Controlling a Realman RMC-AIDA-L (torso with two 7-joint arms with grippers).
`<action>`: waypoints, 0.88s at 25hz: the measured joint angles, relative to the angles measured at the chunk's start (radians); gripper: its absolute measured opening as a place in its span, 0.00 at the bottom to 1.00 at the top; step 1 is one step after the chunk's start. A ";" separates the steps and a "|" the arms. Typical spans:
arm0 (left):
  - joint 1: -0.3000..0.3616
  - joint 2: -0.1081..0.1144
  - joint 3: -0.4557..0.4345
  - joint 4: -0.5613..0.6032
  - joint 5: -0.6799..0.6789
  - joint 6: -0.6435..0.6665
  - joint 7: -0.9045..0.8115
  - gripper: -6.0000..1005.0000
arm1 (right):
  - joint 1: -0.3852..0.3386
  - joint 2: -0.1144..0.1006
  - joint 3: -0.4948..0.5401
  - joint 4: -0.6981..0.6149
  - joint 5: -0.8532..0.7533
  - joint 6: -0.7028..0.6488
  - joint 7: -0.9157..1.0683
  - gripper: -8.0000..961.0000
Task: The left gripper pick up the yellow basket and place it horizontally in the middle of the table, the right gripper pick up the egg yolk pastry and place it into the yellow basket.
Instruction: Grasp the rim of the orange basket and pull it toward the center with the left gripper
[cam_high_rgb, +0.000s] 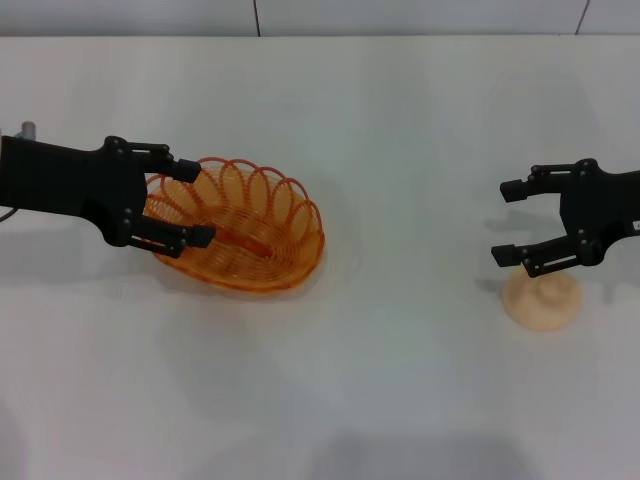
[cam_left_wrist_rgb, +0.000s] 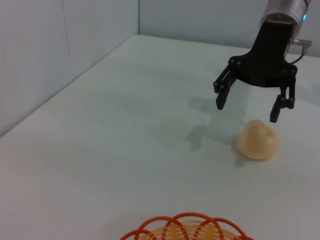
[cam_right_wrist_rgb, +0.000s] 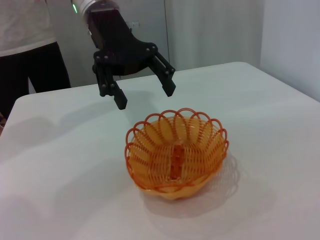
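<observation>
The yellow basket (cam_high_rgb: 250, 230) stands upright on the white table (cam_high_rgb: 400, 150), left of the middle. My left gripper (cam_high_rgb: 192, 202) is open and hovers over the basket's left rim without holding it. The right wrist view shows its fingers (cam_right_wrist_rgb: 145, 96) spread just above and behind the basket (cam_right_wrist_rgb: 175, 155). The egg yolk pastry (cam_high_rgb: 541, 298) sits on the table at the right. My right gripper (cam_high_rgb: 503, 222) is open and empty, just above and beyond the pastry. The left wrist view shows it (cam_left_wrist_rgb: 247, 112) hanging over the pastry (cam_left_wrist_rgb: 256, 140), not touching it.
A wall runs along the table's far edge (cam_high_rgb: 300, 35). A person in dark trousers (cam_right_wrist_rgb: 35, 55) stands behind the table's left end in the right wrist view. Bare table lies between the basket and the pastry.
</observation>
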 joint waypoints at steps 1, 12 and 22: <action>0.000 0.000 0.000 0.000 0.000 0.001 0.000 0.87 | -0.001 0.000 0.000 0.000 0.000 0.000 0.000 0.91; 0.000 0.000 0.000 0.000 0.000 0.001 0.000 0.87 | -0.020 0.003 0.003 -0.027 0.010 -0.022 -0.019 0.91; 0.003 -0.018 0.001 0.089 0.014 -0.001 -0.159 0.87 | -0.030 0.005 0.009 -0.029 0.011 -0.014 -0.019 0.91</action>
